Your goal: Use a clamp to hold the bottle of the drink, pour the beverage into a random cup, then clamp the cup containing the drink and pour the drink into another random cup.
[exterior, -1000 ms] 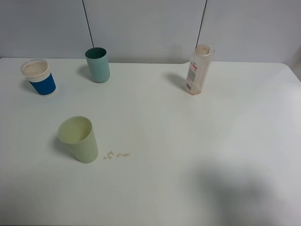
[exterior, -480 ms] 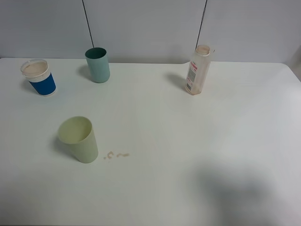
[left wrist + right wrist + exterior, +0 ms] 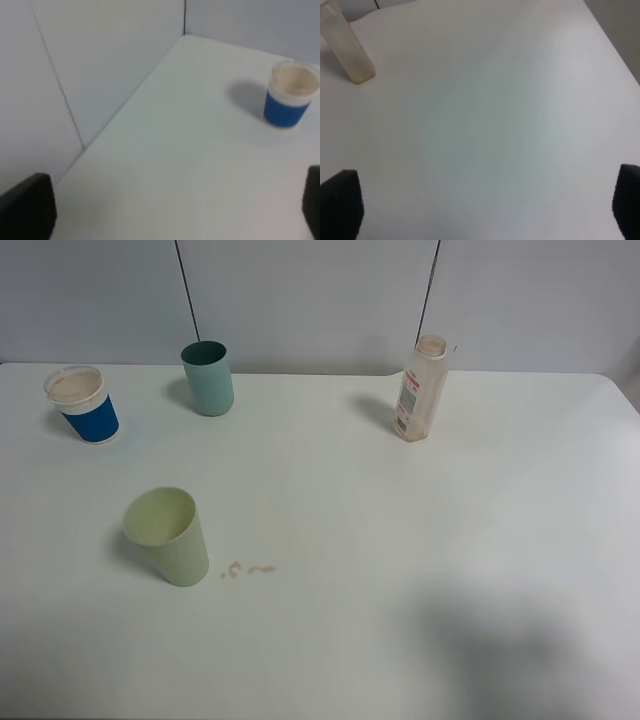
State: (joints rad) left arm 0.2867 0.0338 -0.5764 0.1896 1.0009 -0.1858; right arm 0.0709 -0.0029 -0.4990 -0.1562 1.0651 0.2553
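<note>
Only the wrist views show the fingers: the left fingers (image 3: 27, 205) and right fingers (image 3: 340, 202) are spread wide, released, grasping nothing. The exterior view shows the bottle (image 3: 422, 388) upright far right on the bench (image 3: 400, 570), well apart from the blue-banded cup (image 3: 83, 405) and teal cup (image 3: 208, 378).

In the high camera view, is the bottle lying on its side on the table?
No, the bottle stands upright on the white table, with its open neck pointing up.
</note>
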